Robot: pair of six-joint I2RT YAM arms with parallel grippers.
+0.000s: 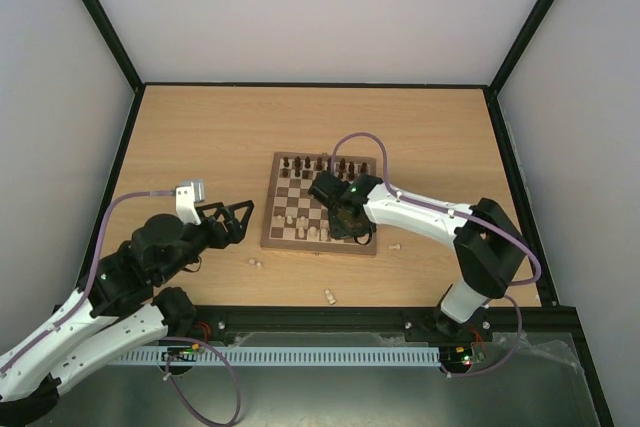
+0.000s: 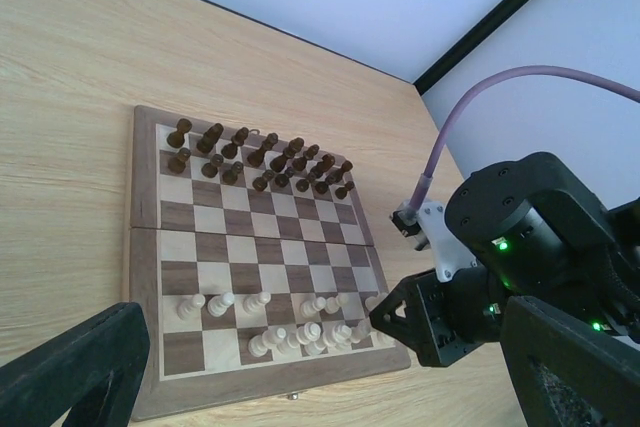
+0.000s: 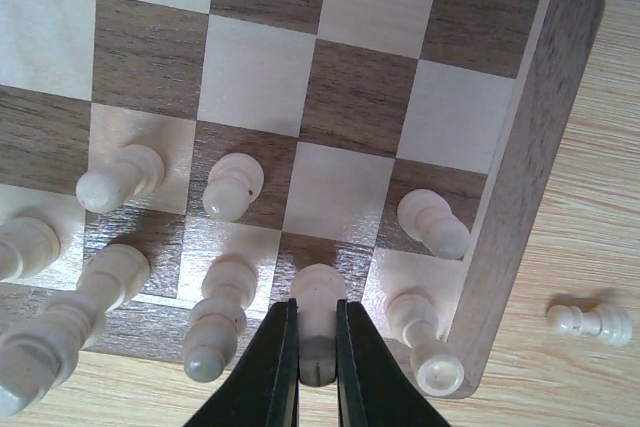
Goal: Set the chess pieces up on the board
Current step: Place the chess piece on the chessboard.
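On the board [image 2: 145,247], chess pieces [image 2: 180,133]

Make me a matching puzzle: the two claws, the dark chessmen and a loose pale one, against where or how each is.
1 left gripper; 2 right gripper; 3 dark pieces; 4 stray piece.
A lying on the table beside the board; B open, empty; C standing on the far rows; D shut on a pale piece.
Pairs: 1-B, 2-D, 3-C, 4-A.
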